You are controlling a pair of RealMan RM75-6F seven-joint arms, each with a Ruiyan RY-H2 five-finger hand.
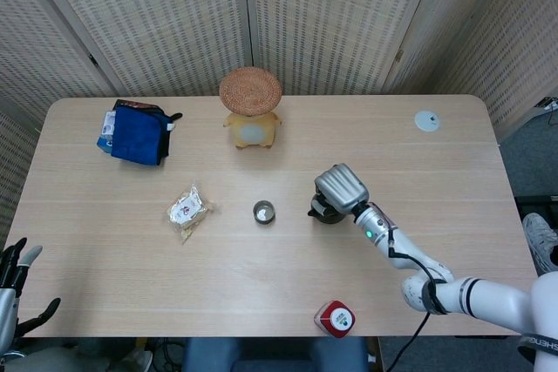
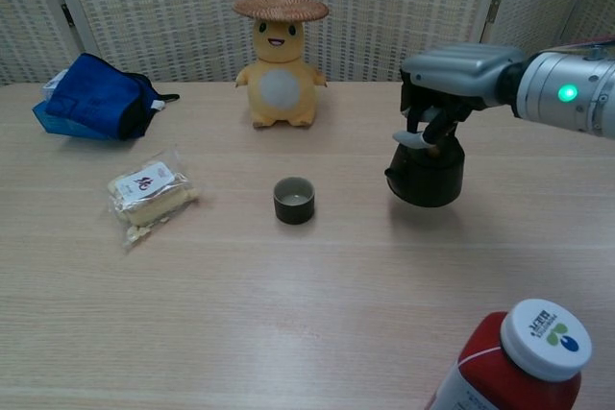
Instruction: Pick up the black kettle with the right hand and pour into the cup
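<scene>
So in the head view, the right hand [image 1: 341, 187] was sitting over the black kettle [image 1: 326, 211], fingers wrapped down onto its top, gripping it. The kettle was just to the right of the cup [image 1: 264, 212], near it but with a clear gap of bare table [image 1: 418, 163] between them. Way down at the bottom left corner, the left hand [image 1: 16, 269] was hanging off the table edge with fingers spread and nothing in it. Other stuff up there: a yellow plush toy with a straw hat [image 1: 250, 111], a blue bag [image 1: 135, 131], a snack packet [image 1: 187, 210] and a red bottle [image 1: 335, 318] near the front edge.

Chest view gave a better look at the grab. The right hand [image 2: 450, 79] had its fingers curled around the kettle's handle area from above, and the black kettle [image 2: 424, 172] hung upright under it. Looked like it was a touch off the table with a shadow underneath, but I honestly couldn't say for sure. The cup [image 2: 294, 200] was off to its left, upright, and I couldn't tell if anything was in it.

My read on progress: the pick-up part seemed done. What's left is closing the gap to the cup, then tipping the kettle to pour.
</scene>
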